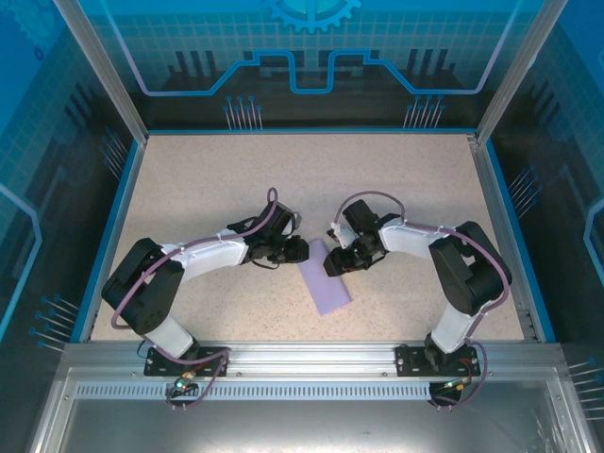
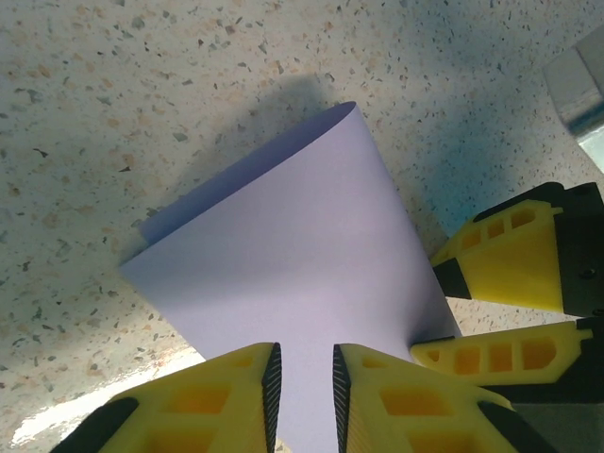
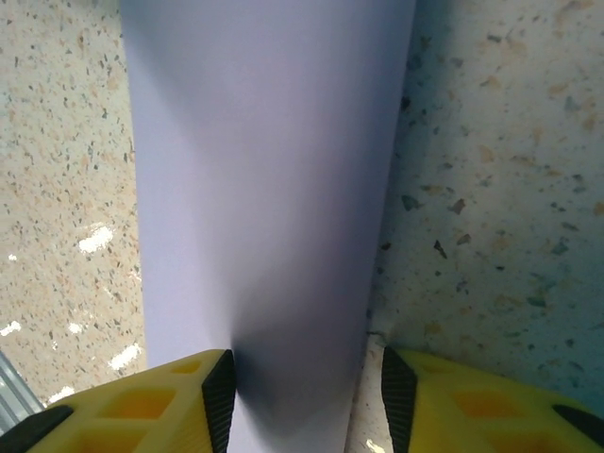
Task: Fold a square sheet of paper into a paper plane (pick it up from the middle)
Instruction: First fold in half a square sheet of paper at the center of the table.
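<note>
your left pincer (image 2: 305,366) slightly apart over the loosely folded purple paper (image 2: 293,255), your right pincer (image 3: 308,370) wide apart straddling its curved fold, speckled surface (image 1: 208,189) beneath

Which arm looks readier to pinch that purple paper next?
Probably the right. The left fingers hover above the purple sheet with only a narrow gap; the right fingers straddle it and stand much wider apart.
</note>
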Motion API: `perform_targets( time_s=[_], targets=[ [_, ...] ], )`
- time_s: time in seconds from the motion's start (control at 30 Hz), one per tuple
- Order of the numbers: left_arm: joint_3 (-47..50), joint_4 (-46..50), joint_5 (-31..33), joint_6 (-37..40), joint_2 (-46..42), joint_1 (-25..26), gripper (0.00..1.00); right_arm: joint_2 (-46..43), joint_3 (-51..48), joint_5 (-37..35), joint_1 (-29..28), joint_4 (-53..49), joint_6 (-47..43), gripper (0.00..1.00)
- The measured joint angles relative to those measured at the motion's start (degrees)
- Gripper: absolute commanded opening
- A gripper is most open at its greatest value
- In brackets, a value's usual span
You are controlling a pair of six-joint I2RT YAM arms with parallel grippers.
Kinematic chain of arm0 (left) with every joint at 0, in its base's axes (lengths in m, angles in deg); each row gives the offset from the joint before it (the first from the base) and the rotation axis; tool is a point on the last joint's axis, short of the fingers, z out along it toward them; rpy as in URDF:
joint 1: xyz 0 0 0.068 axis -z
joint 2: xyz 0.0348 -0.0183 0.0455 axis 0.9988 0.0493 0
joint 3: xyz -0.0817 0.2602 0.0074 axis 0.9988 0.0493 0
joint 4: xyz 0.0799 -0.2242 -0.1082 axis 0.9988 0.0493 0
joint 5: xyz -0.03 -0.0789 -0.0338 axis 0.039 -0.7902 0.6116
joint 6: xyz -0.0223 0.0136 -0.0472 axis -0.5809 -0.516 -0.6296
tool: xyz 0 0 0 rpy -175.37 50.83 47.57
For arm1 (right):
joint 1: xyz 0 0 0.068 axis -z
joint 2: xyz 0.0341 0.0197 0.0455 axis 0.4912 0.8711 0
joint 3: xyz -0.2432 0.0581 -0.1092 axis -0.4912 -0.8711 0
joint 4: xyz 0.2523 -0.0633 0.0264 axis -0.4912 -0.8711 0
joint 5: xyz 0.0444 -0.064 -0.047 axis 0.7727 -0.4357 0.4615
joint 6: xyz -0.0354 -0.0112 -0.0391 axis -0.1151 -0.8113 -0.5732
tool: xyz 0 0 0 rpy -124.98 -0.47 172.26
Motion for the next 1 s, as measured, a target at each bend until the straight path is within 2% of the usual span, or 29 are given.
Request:
perform_targets(
  time_s=[0.2, 0.6, 1.0],
  targets=[
    [0.02, 0.02, -0.26, 0.02, 0.00, 0.00, 0.25, -0.11, -1.18, 2.10, 0.26, 1.44, 1.53, 0.42],
    [0.76, -0.17, -1.14, -0.44, -0.02, 0.00, 0.25, -0.94, -1.64, 1.60, 1.16, 2.27, 5.38, 0.41],
    [1.68, 0.04, -1.53, -0.90, -0.55, 0.02, 0.26, -0.94, -1.64, 0.42, 1.75, 2.10, 5.29, 0.38]
  ],
)
